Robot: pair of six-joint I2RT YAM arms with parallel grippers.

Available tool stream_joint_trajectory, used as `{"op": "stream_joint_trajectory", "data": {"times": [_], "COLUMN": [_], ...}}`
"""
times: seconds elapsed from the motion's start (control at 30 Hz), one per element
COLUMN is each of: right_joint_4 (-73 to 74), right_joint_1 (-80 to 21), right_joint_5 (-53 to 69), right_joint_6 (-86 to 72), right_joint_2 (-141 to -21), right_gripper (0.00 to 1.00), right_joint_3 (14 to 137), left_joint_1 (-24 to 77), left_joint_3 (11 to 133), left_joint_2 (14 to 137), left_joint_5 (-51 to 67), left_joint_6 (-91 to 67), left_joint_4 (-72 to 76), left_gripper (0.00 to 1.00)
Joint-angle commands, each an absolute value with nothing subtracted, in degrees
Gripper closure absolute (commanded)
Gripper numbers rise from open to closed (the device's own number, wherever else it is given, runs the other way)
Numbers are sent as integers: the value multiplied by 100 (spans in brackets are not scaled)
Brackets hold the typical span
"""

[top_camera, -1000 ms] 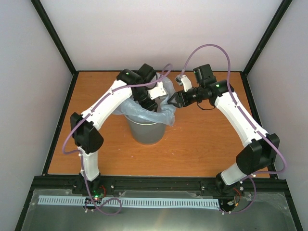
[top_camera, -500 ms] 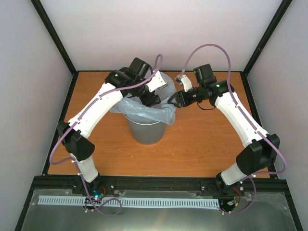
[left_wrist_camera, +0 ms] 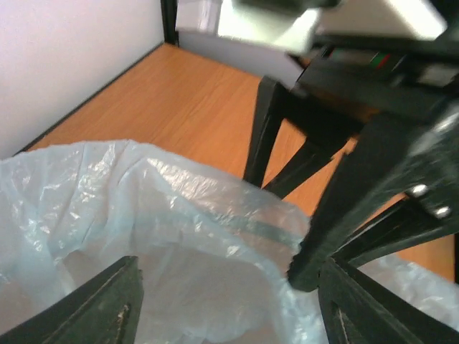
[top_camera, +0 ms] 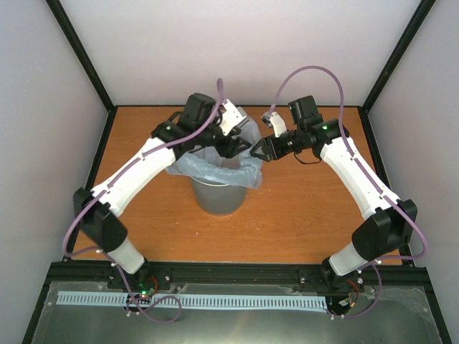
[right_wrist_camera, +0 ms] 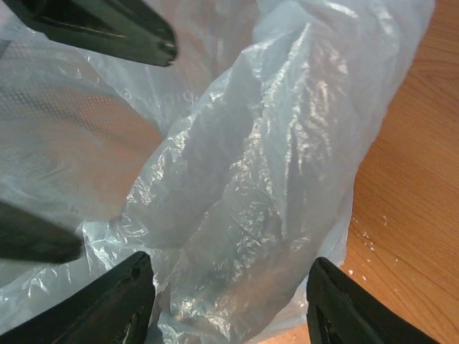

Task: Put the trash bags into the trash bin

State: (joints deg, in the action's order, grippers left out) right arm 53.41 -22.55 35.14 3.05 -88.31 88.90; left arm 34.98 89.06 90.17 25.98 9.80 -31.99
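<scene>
The grey trash bin [top_camera: 215,197] stands mid-table. A thin pale-blue trash bag [top_camera: 214,166] lines it, with its mouth draped loosely over the rim. My left gripper [top_camera: 235,147] hovers over the bin's back right rim with its jaws open. In the left wrist view [left_wrist_camera: 229,308] the bag [left_wrist_camera: 143,215] lies between them. My right gripper [top_camera: 257,152] is at the bin's right edge, open. In the right wrist view [right_wrist_camera: 229,308] a bulging fold of the bag [right_wrist_camera: 272,179] lies between its jaws, hanging outside the rim. The two grippers face each other closely.
The orange wooden tabletop [top_camera: 308,208] is ringed by black frame posts and white walls. Purple cables loop above both arms. The left gripper's black fingers [right_wrist_camera: 100,29] cross the top left of the right wrist view.
My left arm swung its elbow out to the left and its wrist moved back over the bin. The bag's mouth stayed about as wide over the rim. The right arm stayed put.
</scene>
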Motion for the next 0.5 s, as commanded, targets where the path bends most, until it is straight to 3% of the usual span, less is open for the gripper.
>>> {"op": "stream_joint_trajectory", "data": {"times": [0.0, 0.27, 0.47], "right_joint_4": [5573, 5661, 5723], "right_joint_1": [-2267, -2024, -1716], "right_joint_5": [3454, 3499, 3853], "right_joint_6": [540, 501, 475], "right_joint_2": [-8666, -8607, -8512], "right_gripper": [40, 31, 29], "right_joint_3": [9121, 9459, 9526], "left_joint_1": [3445, 3354, 3000], "left_joint_3": [8295, 8677, 9568], "left_joint_2": [8633, 8997, 9196], "left_joint_5": [2939, 2615, 2846], "left_joint_6": [16, -503, -437], "left_joint_4": [-1226, -624, -581], "left_gripper": [30, 12, 9]}}
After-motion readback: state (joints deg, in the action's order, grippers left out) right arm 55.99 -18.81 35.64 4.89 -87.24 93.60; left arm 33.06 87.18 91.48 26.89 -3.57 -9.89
